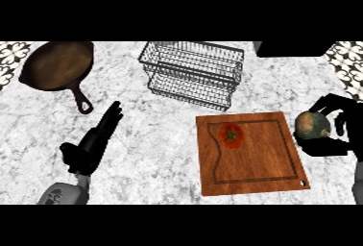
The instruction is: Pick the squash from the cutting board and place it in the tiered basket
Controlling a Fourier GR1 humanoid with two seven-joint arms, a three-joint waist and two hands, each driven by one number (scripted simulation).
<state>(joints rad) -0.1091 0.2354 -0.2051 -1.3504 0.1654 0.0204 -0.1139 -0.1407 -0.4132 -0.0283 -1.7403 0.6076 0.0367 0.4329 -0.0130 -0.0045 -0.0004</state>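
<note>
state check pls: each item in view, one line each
squash: held in the right hand, off the board to its right
right hand: curled round the squash
left hand: open, fingers straight, holding nothing
tomato: lying on the cutting board
cutting board: flat on the counter
tiered basket: nothing in it
skillet: nothing in it

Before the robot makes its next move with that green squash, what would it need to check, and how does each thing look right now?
1. Squash held: ok, the right hand is curled round it, at the view's right.
2. Squash clear of the cutting board: ok, it shows beyond the board's right edge.
3. Tiered basket free to receive it: ok, nothing shows inside the wire tiers.
4. Tomato out of the way: ok, it lies on the board, apart from the hand.
5. Left hand clear of the path: ok, open and left of the board.
6. Height of the squash above the counter: cannot tell.
</note>
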